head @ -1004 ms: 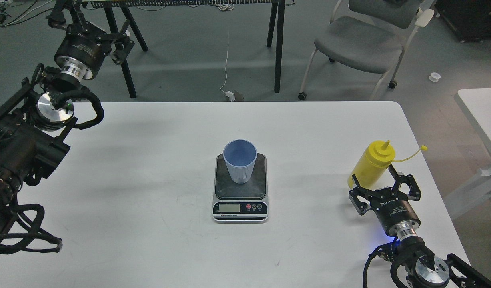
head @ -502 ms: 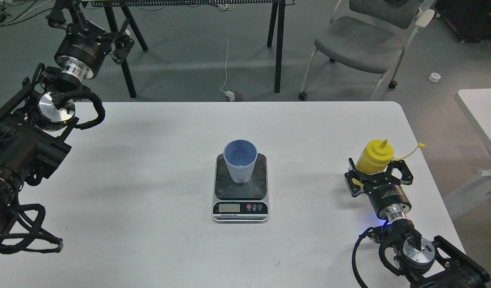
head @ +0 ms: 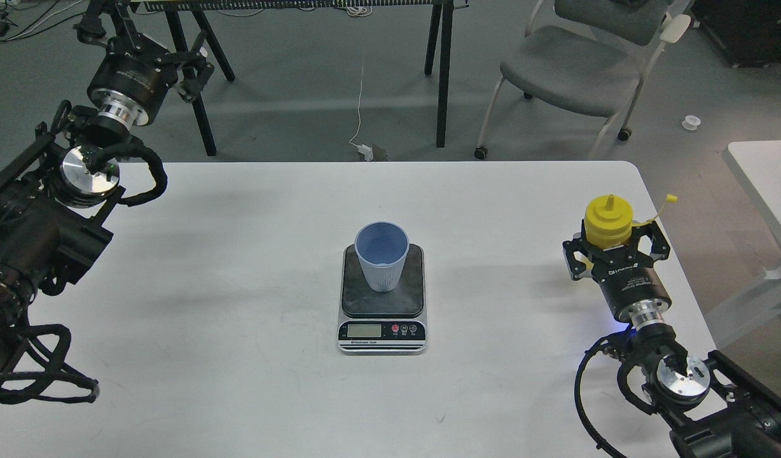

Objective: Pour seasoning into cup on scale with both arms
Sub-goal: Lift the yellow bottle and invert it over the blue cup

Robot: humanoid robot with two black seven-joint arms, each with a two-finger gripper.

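The right gripper has its jaws around the yellow squeeze bottle at the right side of the white desk. The blue cup stands on the scale in the middle. The left gripper hangs far left; its jaws stand wide open.

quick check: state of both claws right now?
Left claw: raised beyond the table's far-left corner, holding nothing; wide open.
Right claw: closed around the yellow seasoning bottle, bottle upright.
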